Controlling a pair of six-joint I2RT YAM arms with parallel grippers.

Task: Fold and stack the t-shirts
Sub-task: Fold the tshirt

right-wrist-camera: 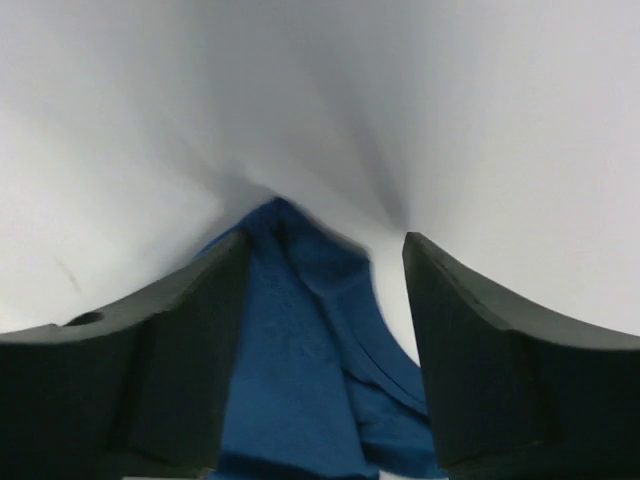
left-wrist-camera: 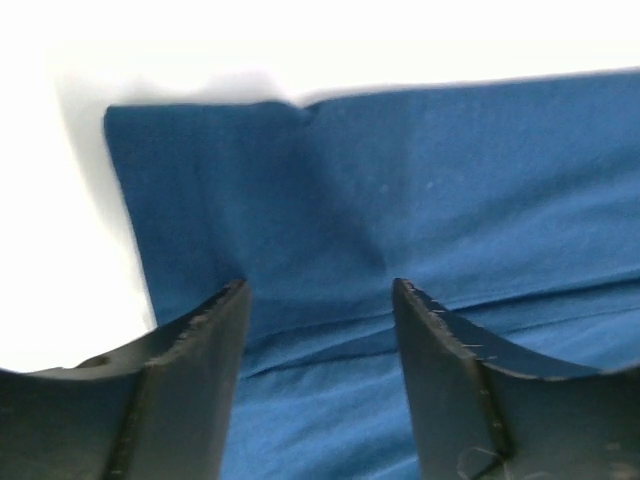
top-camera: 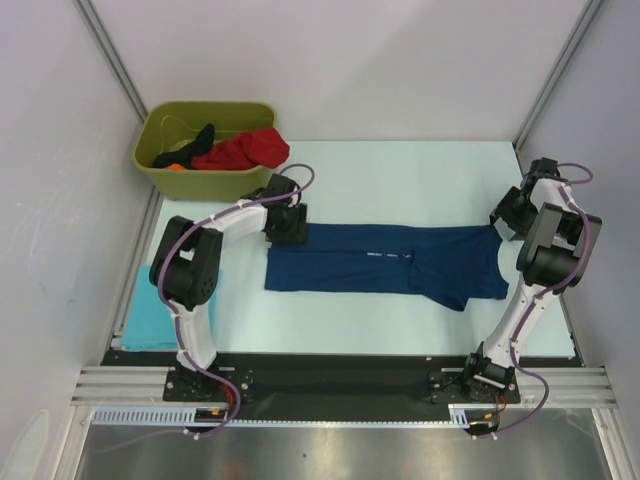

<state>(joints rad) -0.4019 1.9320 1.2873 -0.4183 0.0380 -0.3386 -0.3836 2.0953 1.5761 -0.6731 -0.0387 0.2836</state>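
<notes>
A navy blue t-shirt (top-camera: 380, 265) lies flat across the middle of the table, folded into a long strip. My left gripper (top-camera: 285, 228) hovers over its far left corner. In the left wrist view that gripper (left-wrist-camera: 320, 290) is open, with the navy cloth (left-wrist-camera: 420, 200) under it. My right gripper (top-camera: 505, 218) is at the shirt's far right corner. In the right wrist view it (right-wrist-camera: 325, 240) is open, with a point of navy cloth (right-wrist-camera: 300, 350) between the jaws. A turquoise t-shirt (top-camera: 150, 318) lies folded at the table's near left. A red t-shirt (top-camera: 245, 150) and a black one (top-camera: 200, 140) lie in the bin.
The olive-green bin (top-camera: 150, 165) stands at the far left corner, just behind my left gripper. White walls close in the table on the left, right and back. A black rail with the arm bases runs along the near edge.
</notes>
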